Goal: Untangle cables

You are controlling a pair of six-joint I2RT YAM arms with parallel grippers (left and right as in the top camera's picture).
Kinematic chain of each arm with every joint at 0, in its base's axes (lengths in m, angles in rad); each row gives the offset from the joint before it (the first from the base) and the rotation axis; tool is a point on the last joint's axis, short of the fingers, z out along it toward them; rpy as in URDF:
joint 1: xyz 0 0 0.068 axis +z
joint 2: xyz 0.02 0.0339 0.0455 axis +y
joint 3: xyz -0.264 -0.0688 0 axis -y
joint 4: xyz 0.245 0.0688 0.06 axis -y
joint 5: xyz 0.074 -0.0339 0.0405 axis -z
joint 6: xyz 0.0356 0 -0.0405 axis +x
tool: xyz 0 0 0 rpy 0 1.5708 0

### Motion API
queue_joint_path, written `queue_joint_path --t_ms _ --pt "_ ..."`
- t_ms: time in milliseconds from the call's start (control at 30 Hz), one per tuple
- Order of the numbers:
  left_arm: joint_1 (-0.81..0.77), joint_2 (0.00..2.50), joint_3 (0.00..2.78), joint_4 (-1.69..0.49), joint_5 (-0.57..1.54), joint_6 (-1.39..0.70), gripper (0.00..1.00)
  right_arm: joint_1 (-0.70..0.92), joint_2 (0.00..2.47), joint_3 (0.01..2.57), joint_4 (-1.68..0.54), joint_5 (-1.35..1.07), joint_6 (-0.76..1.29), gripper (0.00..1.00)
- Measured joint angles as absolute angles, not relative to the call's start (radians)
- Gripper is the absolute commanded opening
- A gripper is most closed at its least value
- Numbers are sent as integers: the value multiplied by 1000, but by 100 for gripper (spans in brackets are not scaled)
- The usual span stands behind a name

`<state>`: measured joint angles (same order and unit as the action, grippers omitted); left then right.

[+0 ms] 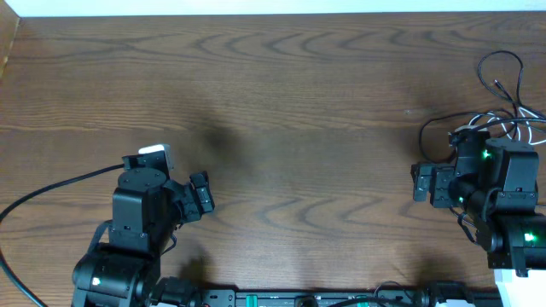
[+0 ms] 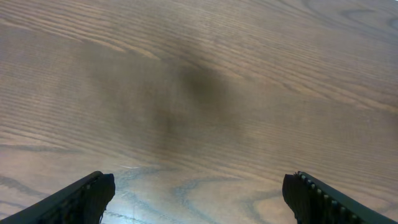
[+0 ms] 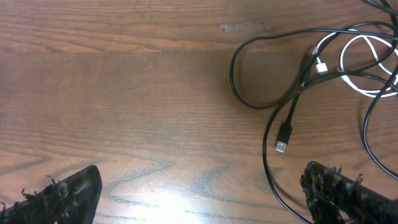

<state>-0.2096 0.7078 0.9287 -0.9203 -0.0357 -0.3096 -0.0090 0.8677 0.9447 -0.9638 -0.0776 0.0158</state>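
While the cables (image 1: pixel 503 102) are bunched up at the far right of the counter (image 1: pixel 281 102), pretty much everything else on that dark wood-grain surface is left bare, so nothing much is seen sitting between the arms and the tangle. A thicker black wire (image 1: pixel 51 192) is seen running off the left arm's wrist toward the left edge, well apart from the cords. No brand, label or readable writing can be made out anywhere; only green lights are noticed on the right arm. In the right wrist view the tangle is shown better: a black cord (image 3: pixel 249 81) is looped round into a rough oval, and a USB plug (image 3: pixel 283 140) is laid out with its long axis running nearly straight toward the camera, metal tip pointed at the near edge. A white cable (image 3: pixel 364 65) is coiled in loops at the right, crossed by black strands, with a small white plug end near the crossing. The right pincer (image 3: pixel 205 193) is spread wide with nothing gripped, its fingers hovering high above the counter, well apart from the plug. The left pincer (image 2: pixel 199 196) is likewise held fully open over bare wood, nothing grasped, far from the cables.
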Motion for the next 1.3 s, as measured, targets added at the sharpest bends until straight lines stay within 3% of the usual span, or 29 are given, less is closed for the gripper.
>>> queue_joint_path --t_ms 533,733,867,1300 --pt "-210 711 929 -923 -36 -310 92 -9 851 937 -989 -70 16 99" --pt "-210 711 928 -924 -36 -310 92 -9 653 831 -653 -60 3 99" --pt "-210 712 928 -925 -36 -310 92 -9 421 615 -407 -57 -8 99" --pt "-210 711 928 -926 -36 -310 92 -9 18 217 -50 -40 -9 99"
